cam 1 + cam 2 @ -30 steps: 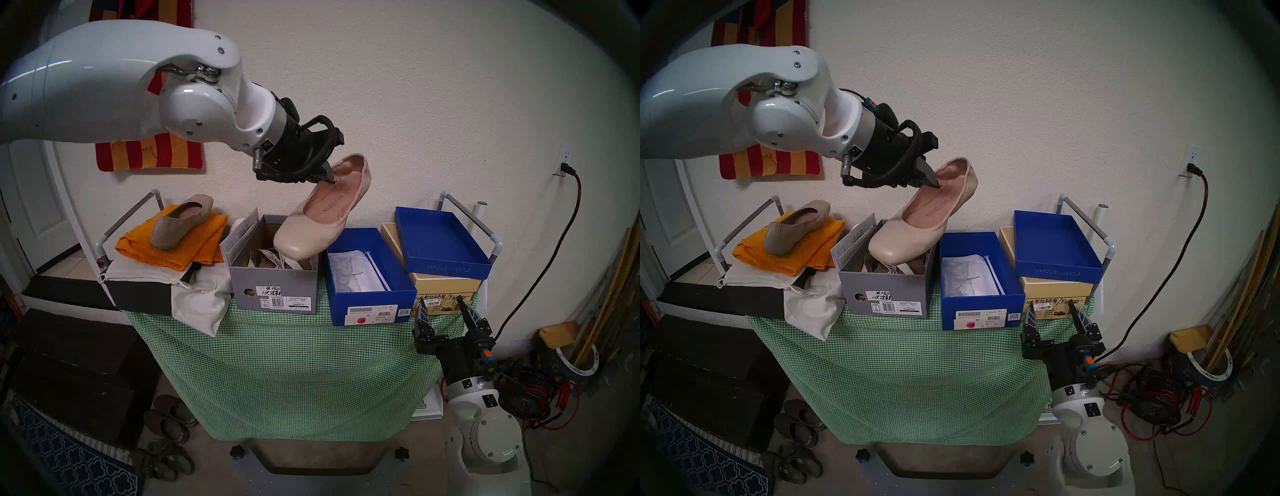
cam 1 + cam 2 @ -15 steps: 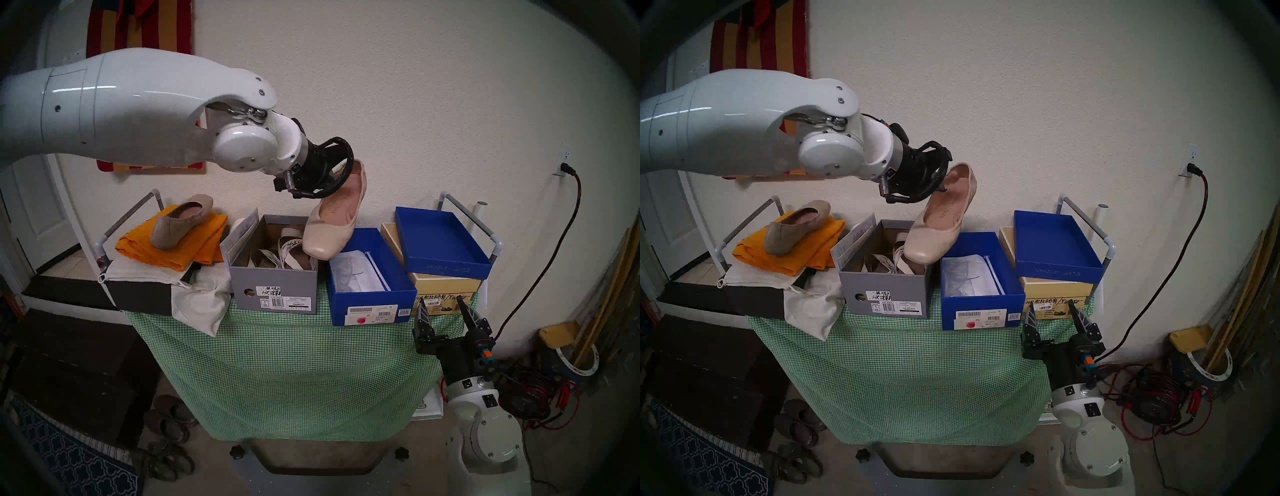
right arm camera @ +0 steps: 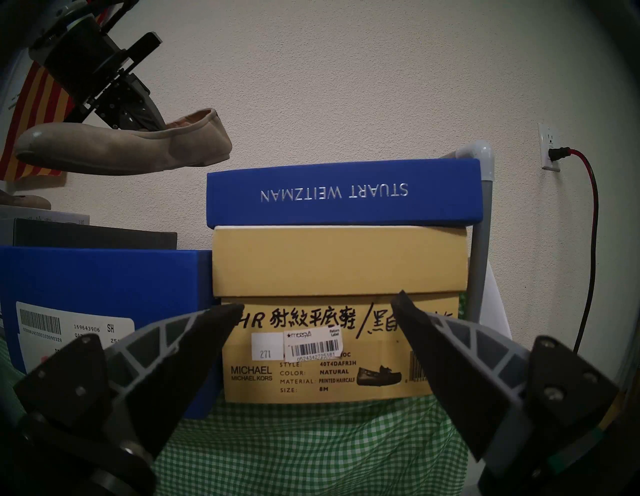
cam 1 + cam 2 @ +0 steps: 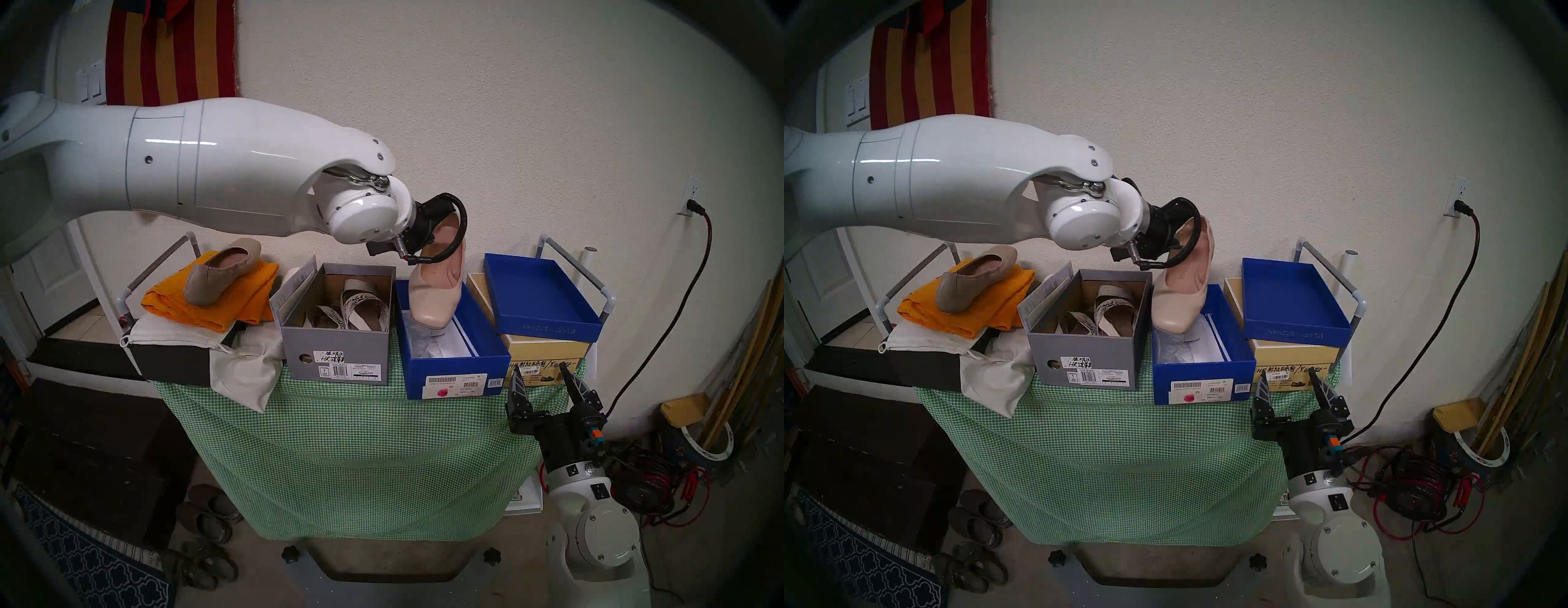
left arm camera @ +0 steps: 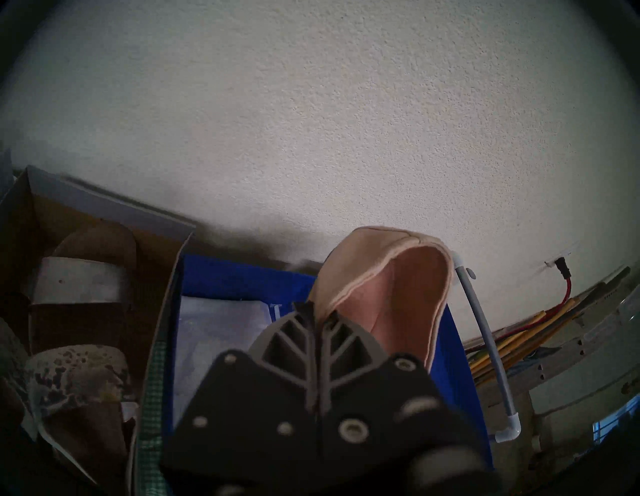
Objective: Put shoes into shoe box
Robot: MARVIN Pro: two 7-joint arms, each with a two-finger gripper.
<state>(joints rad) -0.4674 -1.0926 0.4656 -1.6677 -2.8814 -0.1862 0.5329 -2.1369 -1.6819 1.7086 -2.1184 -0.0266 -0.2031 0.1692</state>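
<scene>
Now the left gripper (image 5: 317, 317) pinches shut on one beige flat (image 4: 435, 293) by its soft heel rim, toe hanging over the blue shoe box (image 4: 454, 352); the rim could slip free; the other flat (image 4: 222, 271) lies well left; the right gripper (image 4: 547, 388) gapes empty beside the box.

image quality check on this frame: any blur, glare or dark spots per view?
Head views: sharp, fisheye-bowed, glare streaks on the left arm. Left wrist: dim; left end effector and grey box soft, shoe clearer. Right wrist: bright, box labels readable, right end effector slightly soft.
</scene>
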